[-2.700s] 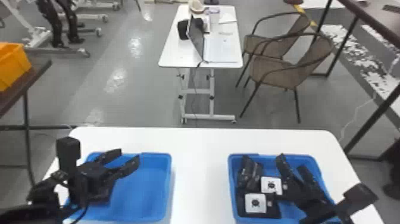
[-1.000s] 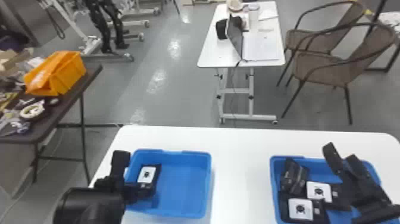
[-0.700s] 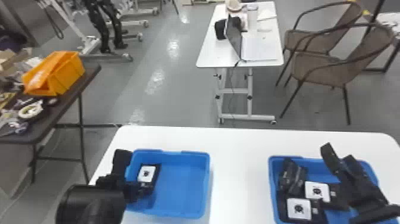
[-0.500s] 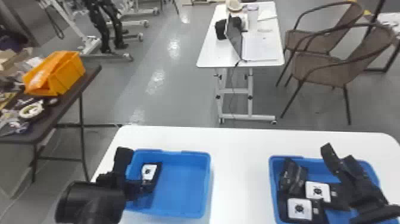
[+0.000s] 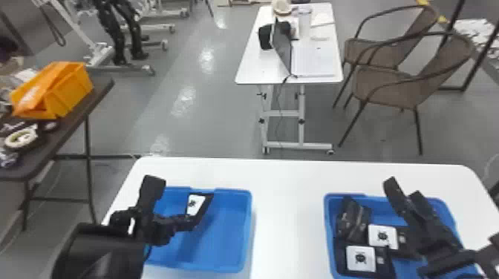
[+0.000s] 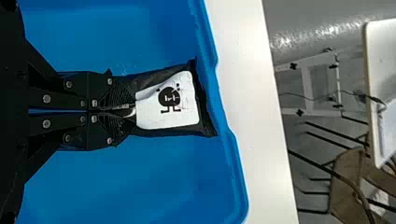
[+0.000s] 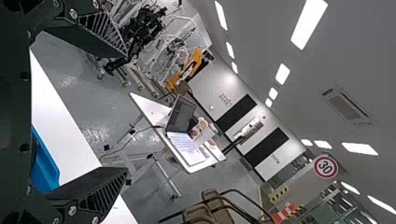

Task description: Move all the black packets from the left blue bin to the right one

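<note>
Bright overall; white ceiling lights [image 7: 309, 23] glowing, glare patches on grey floor [image 5: 208, 130], soft shadow inside left blue bin [image 5: 226, 230].

The left bin [image 5: 219, 245] and right bin [image 5: 382, 213] sit apart on the table [image 5: 289, 207], packets [image 5: 361, 259] in the latter.

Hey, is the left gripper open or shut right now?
Shut: the left gripper has its two fingers together, pinching one end of a black packet, which sticks out past their tips.

pkt [image 5: 195, 205] in l tool [image 5: 190, 222] has shifted r.
</note>
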Available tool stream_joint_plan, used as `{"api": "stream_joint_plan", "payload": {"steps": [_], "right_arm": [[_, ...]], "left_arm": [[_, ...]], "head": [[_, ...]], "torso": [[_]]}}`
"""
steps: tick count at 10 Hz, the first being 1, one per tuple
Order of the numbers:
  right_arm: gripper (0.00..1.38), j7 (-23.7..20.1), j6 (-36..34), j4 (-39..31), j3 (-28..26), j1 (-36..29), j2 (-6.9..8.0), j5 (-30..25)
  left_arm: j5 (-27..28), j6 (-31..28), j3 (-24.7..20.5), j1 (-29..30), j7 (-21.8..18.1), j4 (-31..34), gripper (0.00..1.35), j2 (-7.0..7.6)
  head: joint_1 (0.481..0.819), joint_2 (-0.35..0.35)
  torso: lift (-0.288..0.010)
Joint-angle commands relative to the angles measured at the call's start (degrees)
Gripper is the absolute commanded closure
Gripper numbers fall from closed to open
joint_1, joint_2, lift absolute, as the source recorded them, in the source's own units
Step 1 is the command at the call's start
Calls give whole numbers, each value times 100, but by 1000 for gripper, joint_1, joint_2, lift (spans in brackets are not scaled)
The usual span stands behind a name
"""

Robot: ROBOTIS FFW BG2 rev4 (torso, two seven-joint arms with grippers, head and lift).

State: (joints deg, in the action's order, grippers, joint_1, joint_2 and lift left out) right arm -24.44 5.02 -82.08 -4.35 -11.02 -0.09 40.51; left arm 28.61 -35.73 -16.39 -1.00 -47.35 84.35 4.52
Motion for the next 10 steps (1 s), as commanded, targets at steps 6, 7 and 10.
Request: {"api": "stream_joint_plan", "payload": {"steps": [6, 7, 10], "right_arm": [[137, -184, -62, 26, 259, 293, 14, -113], [136, -184, -80, 78, 347, 381, 14, -148], [142, -246, -80, 140, 549, 592, 14, -148]], "left_arm": [[-471, 22, 1815, 30, -336, 1699, 1133, -119], [-523, 93, 2175, -278, -354, 1550, 1133, 48], [-805, 594, 2747, -1051, -547, 671, 1133, -4]], "head": [[695, -20], [695, -39], [695, -84]], "torso": [[0], [0], [0]]}}
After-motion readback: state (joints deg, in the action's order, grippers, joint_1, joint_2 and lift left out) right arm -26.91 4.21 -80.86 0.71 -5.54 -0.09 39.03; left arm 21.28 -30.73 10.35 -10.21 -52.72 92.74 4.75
